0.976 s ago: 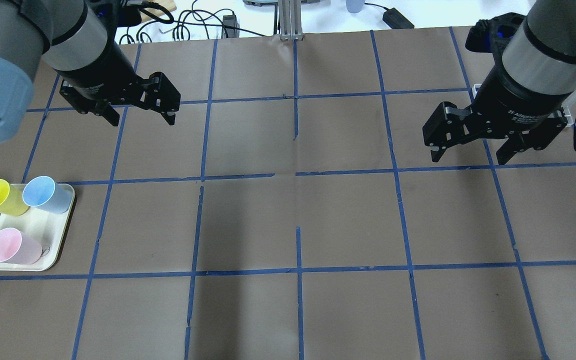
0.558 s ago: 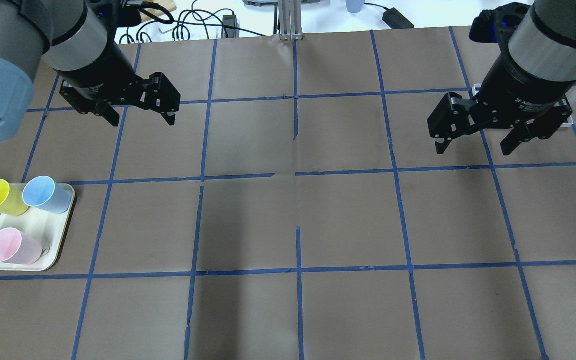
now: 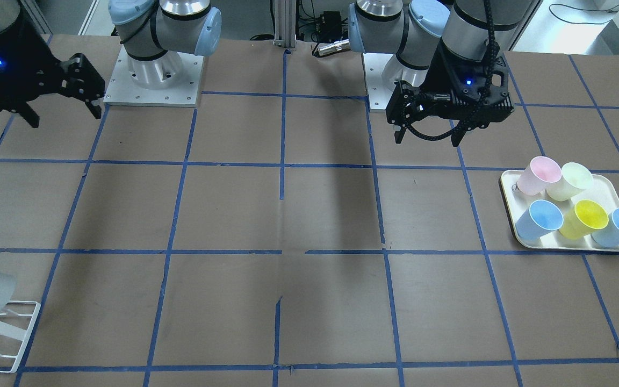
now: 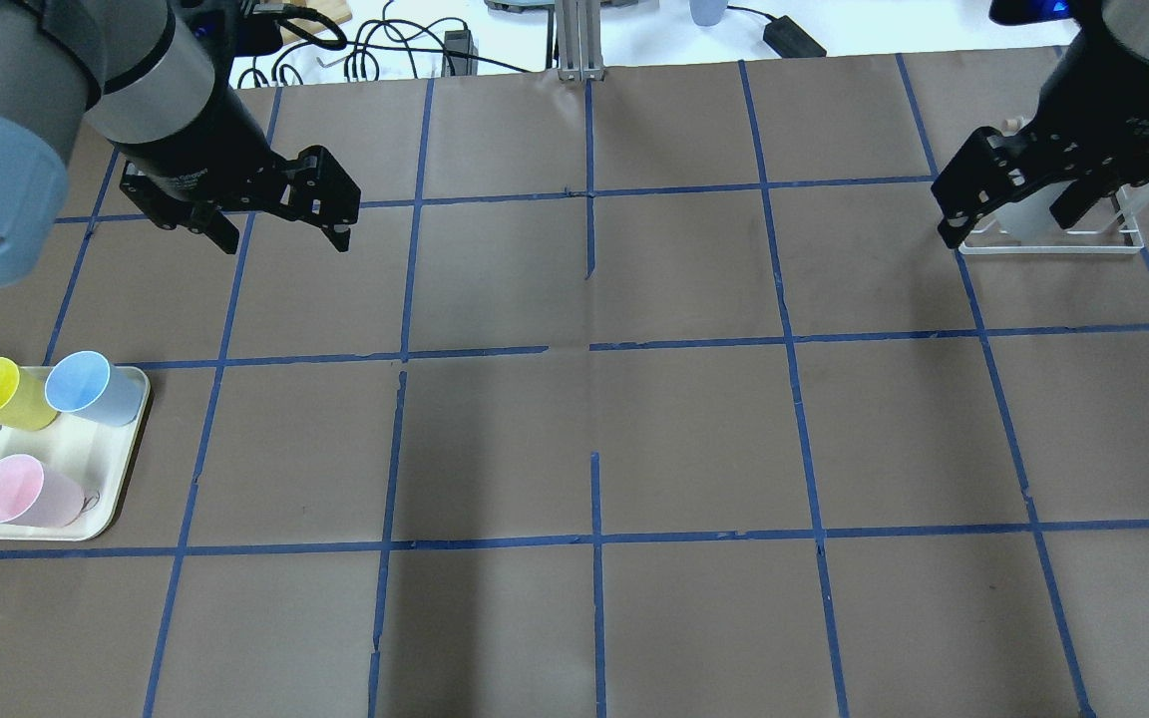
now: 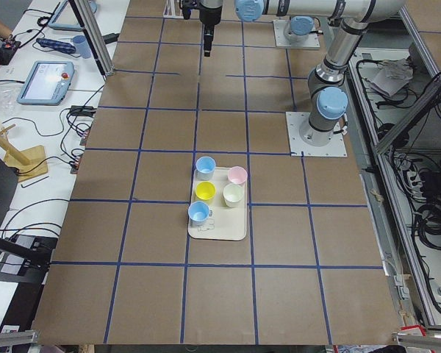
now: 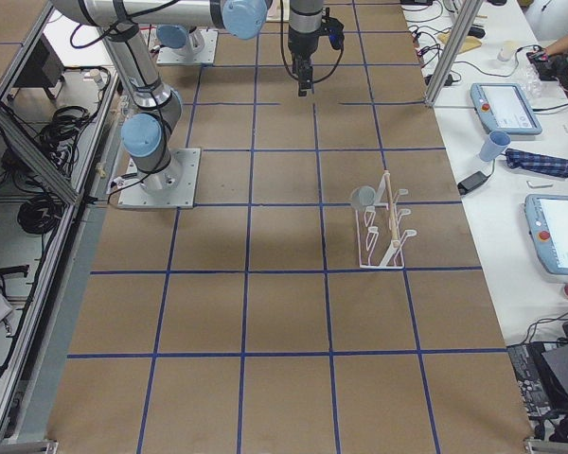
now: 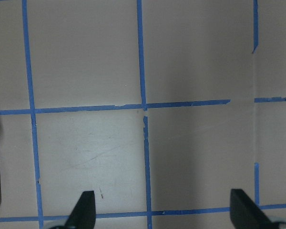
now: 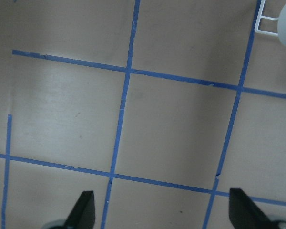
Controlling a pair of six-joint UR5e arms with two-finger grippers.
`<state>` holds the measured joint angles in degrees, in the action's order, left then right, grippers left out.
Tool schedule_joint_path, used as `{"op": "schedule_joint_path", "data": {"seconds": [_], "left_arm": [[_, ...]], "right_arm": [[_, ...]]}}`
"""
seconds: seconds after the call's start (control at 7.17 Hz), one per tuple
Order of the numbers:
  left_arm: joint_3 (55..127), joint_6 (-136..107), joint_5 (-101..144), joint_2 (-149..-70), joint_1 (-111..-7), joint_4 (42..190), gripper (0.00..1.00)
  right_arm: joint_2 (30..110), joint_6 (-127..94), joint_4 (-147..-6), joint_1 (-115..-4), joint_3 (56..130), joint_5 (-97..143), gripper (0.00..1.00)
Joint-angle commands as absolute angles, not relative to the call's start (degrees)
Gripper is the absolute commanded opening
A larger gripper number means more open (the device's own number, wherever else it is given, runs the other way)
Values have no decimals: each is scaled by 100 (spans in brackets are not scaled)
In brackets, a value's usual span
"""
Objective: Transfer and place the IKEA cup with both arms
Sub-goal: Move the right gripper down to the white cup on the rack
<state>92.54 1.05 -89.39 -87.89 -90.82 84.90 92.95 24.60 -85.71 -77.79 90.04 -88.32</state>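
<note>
At the far right end of the counter [image 4: 594,439], the IKEA cup [image 6: 364,197] hangs tilted on the white wire rack [image 6: 383,248], and neither of my hands has it. My right hand [image 3: 65,114] hovers high with its fingers spread wide and nothing between them. The overhead view lays it across the rack, but the side view shows it well apart from it. My left hand [image 4: 285,239] is likewise spread and empty, above bare counter, near the tray [image 4: 126,469] of pastel cups [image 4: 86,384].

The worry, as I judge it, is the pick. The cup is smooth and tapered, so a pinch low on the taper may squirt it out. If I close off-centre I may catch the rack's wire along with the cup, and the light rack would lift or skid as I pull. Drawing the cup off at the wrong angle could jam it. At the hand-over, letting go before my left hand has pinched firmly would drop it, and a low left sweep could topple the pastel cups.
</note>
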Motion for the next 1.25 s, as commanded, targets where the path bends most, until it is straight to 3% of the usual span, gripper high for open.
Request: {"op": "schedule_joint_path", "data": {"seconds": [0.0, 1.12], "left_arm": [[9255, 105, -8938, -8789, -9088, 8490, 100], [9264, 114, -8938, -8780, -9079, 8490, 100]], "right_arm": [[8914, 3809, -8937, -7253, 8948, -8824, 100], [7472, 6238, -10915, -6373, 8938, -8701, 100]]}}
